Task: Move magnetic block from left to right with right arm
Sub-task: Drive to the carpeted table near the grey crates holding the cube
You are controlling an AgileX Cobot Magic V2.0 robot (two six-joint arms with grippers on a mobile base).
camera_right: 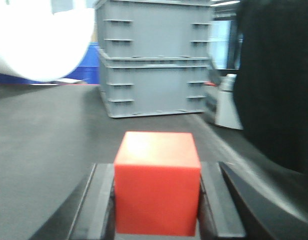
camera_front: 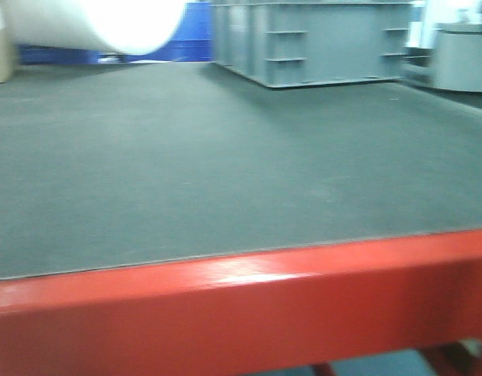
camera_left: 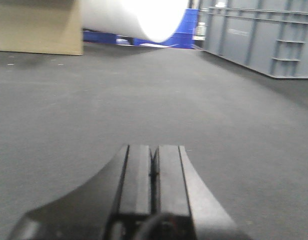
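One wide table (camera_front: 225,157) with a dark grey carpet-like top fills most of the front view, and a glossy red rail (camera_front: 241,301) runs along its near edge. At the far side of the table stand grey plastic crates (camera_front: 319,39); in the right wrist view they appear as a stack, one upon the other. To the left of them lies a big white roll (camera_front: 107,19), overexposed, with blue crates (camera_front: 190,35) behind it, and a tan cardboard box (camera_left: 38,25) stands at the far left in the left wrist view. The left end effector (camera_left: 154,172) is held level, well above the bare carpet, its two dark fingers (camera_left: 136,175) pressed flat against each other with nothing between them. The right end effector (camera_right: 157,200) is clenched on the magnetic block (camera_right: 157,185) — the red cube sits between the two fingers (camera_right: 101,200), touching both, its top face up. The block is lifted off the table.
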